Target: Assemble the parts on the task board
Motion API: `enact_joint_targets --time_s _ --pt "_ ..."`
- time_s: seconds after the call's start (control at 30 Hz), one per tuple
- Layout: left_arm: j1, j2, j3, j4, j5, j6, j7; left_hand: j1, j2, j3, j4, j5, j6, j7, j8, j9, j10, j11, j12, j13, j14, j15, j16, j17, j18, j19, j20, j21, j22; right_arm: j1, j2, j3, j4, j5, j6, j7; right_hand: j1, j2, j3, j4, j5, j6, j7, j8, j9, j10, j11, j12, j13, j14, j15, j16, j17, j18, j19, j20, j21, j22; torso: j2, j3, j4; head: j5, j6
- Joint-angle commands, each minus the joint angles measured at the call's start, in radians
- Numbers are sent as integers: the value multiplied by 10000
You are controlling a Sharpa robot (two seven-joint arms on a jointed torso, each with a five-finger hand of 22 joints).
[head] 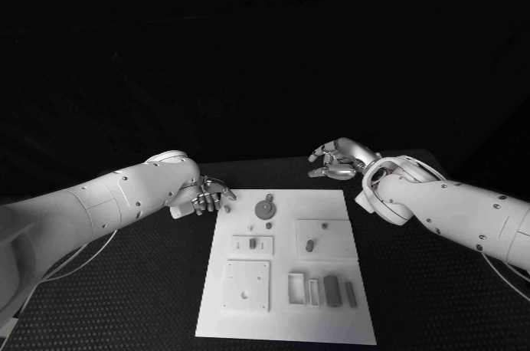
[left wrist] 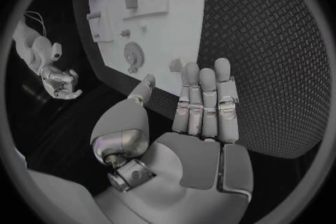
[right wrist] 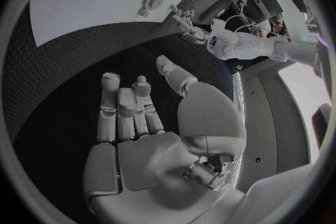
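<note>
The task board (head: 289,270) lies lengthwise in the middle of the black table (head: 442,305), with the parts set out on it: a round gear-like part (head: 265,208) near its far end, small pieces in the middle, and a row of upright blocks (head: 332,290) towards 5 o'clock. The left hand (head: 205,195) sits at the board's 11 o'clock corner, fingers just beside the left edge, the gear-like part close at its 3 o'clock. The right hand (head: 338,159) hovers beyond the far edge at about 1 o'clock, apart from every part. The left wrist view shows the left hand's fingers (left wrist: 207,103) straight and side by side, thumb apart, nothing held, fingertips over the board's edge. The right wrist view shows the right hand's palm (right wrist: 150,151) bare, fingers extended, holding nothing.
</note>
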Motion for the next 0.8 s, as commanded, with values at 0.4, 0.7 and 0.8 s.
enact_joint_targets --time_s 0.4,0.7,0.8 --pt "-202 234 5 -353 80 303 330 37 362 -6 -184 134 14 33 39 -47 -38 -11 -6 8 -49 3 76 -24 123 -11 53 -41 212 -1 27 6 33 1 126 68 -42 97 -23 -17 24 -150 196 24 -13 -65 6 65 -21 -71 31 31 -18 140 34 -45 -31 102 -7 0 8 -14 -42" --pt "-287 343 6 -575 216 200 418 87 485 -15 -316 199 4 39 53 -77 -46 -6 -5 9 -58 9 85 -35 114 -13 59 -43 216 -1 36 6 35 1 126 69 -43 102 -22 -17 24 -150 196 25 -14 -65 7 69 -25 -71 31 33 -19 141 34 -45 -31 103 -6 7 8 -38 -50" --pt "-288 351 6 -587 246 200 444 91 501 -17 -333 206 3 40 56 -81 -47 -5 -5 9 -60 10 85 -37 113 -13 60 -43 216 -1 40 6 34 1 128 70 -43 102 -22 -18 24 -151 196 26 -15 -65 7 70 -26 -71 31 34 -19 140 35 -45 -31 103 -12 8 11 -48 -60"
